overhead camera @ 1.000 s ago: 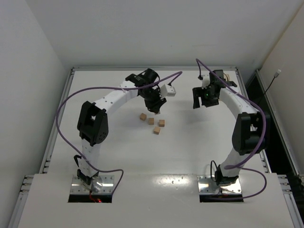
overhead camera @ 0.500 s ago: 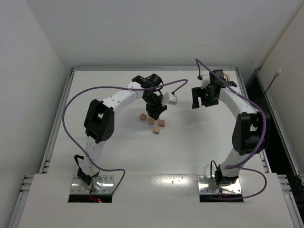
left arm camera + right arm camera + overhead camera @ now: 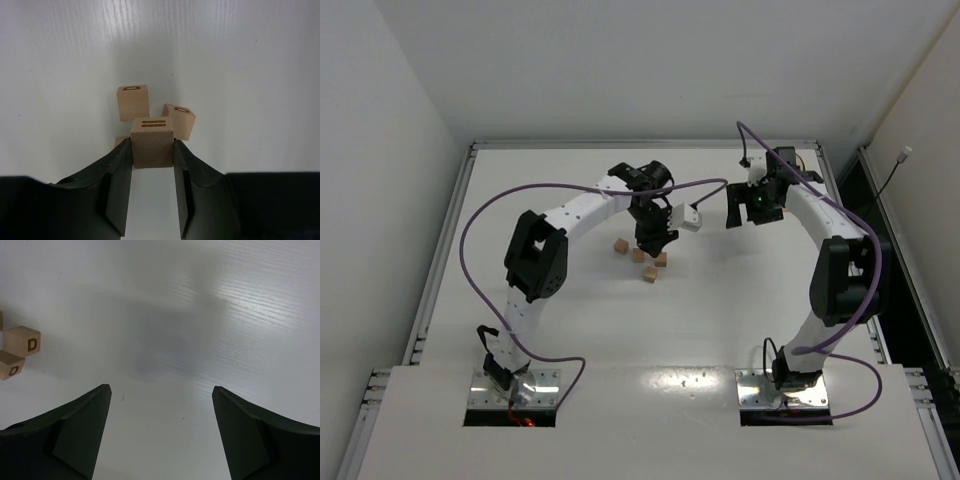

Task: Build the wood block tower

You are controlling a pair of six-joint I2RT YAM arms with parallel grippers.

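- The white table (image 3: 520,330) carries two arms.
- The left gripper (image 3: 651,245) was behind the cluster a second ago and has swung down over it. Its fingers now press both sides of one cube (image 3: 152,142).
- The right gripper (image 3: 738,210) has hardly moved, fingers spread wide.
- Four wood blocks (image 3: 649,275) sit bunched mid-table, the gripped one above them.

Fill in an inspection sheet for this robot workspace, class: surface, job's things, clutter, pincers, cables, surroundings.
Surface: white table, wood-grain finish.
Job's things: one wood block between the left pincer fingers; four loose blocks below it; no tower yet.
Clutter: tan object mostly hidden behind right arm, unidentifiable.
Pincers: left pincer shut on wood block; right pincer open, empty.
Cables: purple cables loop along both arms.
Surroundings: white walls.
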